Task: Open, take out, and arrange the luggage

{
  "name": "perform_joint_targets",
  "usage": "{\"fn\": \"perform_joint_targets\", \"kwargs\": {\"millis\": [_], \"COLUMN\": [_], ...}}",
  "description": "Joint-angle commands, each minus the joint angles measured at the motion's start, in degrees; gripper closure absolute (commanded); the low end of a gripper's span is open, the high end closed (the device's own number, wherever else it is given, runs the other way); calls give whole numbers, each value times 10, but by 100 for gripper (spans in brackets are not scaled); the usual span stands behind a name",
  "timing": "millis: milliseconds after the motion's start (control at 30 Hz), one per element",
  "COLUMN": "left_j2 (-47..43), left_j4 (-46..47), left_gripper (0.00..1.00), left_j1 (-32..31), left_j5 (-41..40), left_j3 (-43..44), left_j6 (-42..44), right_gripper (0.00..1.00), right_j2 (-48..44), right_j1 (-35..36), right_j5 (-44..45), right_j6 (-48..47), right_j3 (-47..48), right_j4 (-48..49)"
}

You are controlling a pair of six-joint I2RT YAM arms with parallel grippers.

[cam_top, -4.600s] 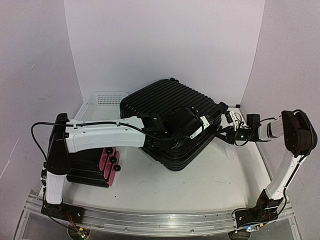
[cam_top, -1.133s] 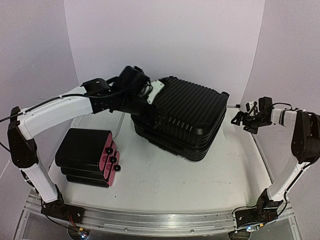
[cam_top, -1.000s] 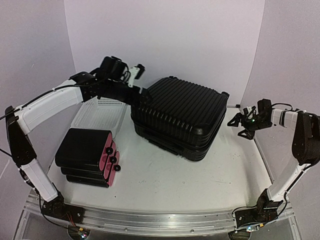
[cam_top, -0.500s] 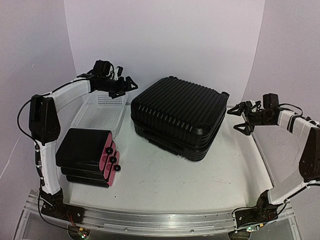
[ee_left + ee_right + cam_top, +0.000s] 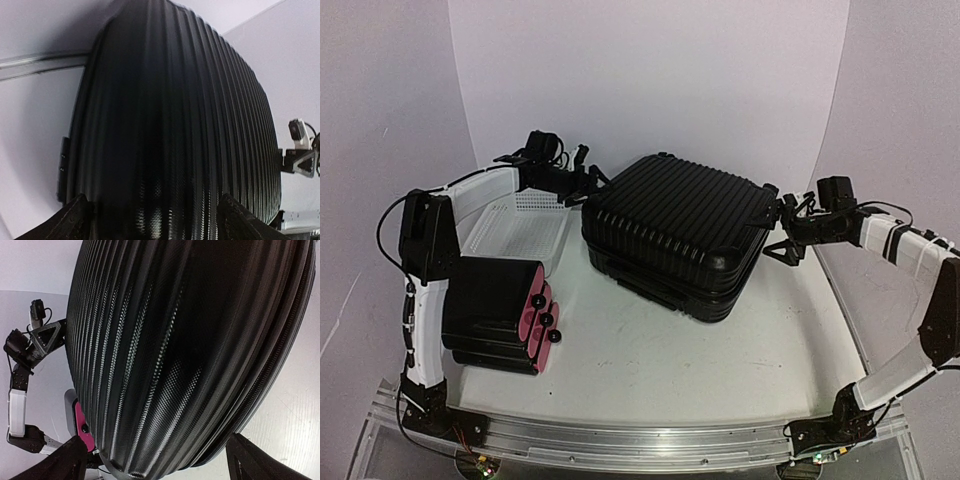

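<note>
Lying shut — ribbed black luggage (image 5: 675, 235)

Pale lilac walls (image 5: 650, 80) enclose a white table (image 5: 650, 375) edged by an aluminium rail (image 5: 640, 441).

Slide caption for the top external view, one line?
Open left pincer and open right pincer flank the closed black luggage; a pink-sided case and white basket sit to its left.
</note>
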Motion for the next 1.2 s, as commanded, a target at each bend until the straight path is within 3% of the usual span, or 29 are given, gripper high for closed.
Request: {"fn": "perform_joint_targets", "kwargs": {"millis": [0,167,467,800,900,1000,1167], "left_j2": [-23,-69,-95,-212,-219,-202,-148], "left_j4": [20,58,114,86,93,131,169], "left_gripper": [14,17,18,10,14,26,18], "left_j1": [-54,-117,-210,-177,-142,-120,-132], "left_j5": [56,48,42,-47,-32,8,87], "left_j3": [-35,-104,-137,-216,-243,-256,-222], "left_j6": [-8,-31,-59,-2,-45,-76,-98], "right_gripper": [2,2,2,2,2,2,2], "right_j2": [-18,-32,-59,-96,-99,-93,-77], "right_j1": [8,-21,-223,-284,-285,-286,-293], "right_j5": [82,166,65,-8,-20,-23,-54], "right_j6": [-24,-56,-91,-115,-99,-84,-43], "right_j3": [21,47,9,-2,-11,-7,-17], "right_j4": [-43,-143,-186,-223,-217,-202,-130]}}
